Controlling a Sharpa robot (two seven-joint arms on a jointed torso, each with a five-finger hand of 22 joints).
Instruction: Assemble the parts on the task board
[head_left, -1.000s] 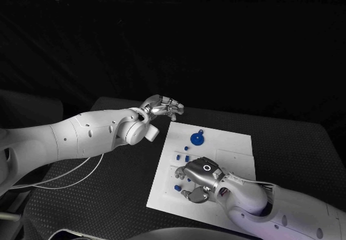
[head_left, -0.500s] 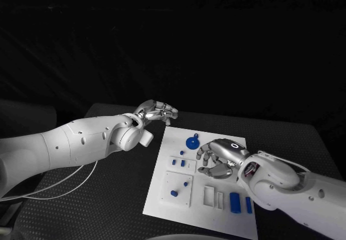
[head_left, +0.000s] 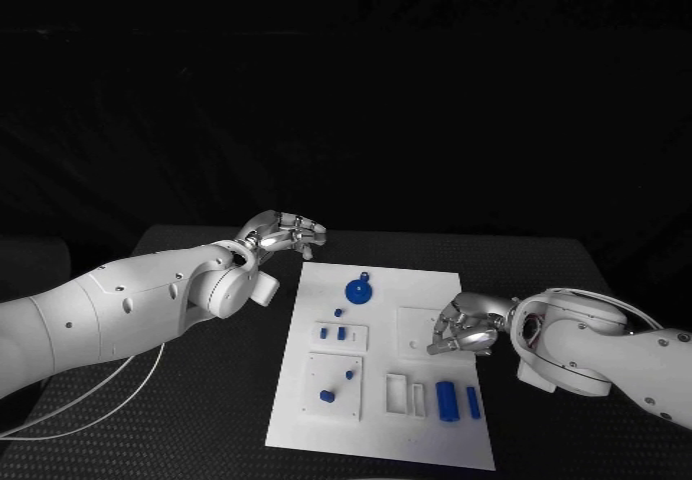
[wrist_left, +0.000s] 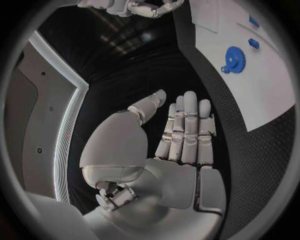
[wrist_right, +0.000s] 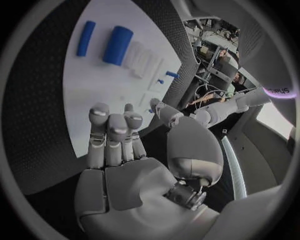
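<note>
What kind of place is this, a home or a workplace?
Most likely a robotics lab or test bench, not a home. A white task board with small blue parts lies on a black table against a dark backdrop, and both robot hands, left hand and right hand, hold nothing.

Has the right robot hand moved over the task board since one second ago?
Yes. The right robot hand went from the task board's near left part, by the small blue pegs, to its right edge, farther from the robot.

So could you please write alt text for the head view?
A white board lies on a black table with small blue parts, among them a gear. The right hand hovers at its right edge, the left hand beyond its far left corner.
</note>
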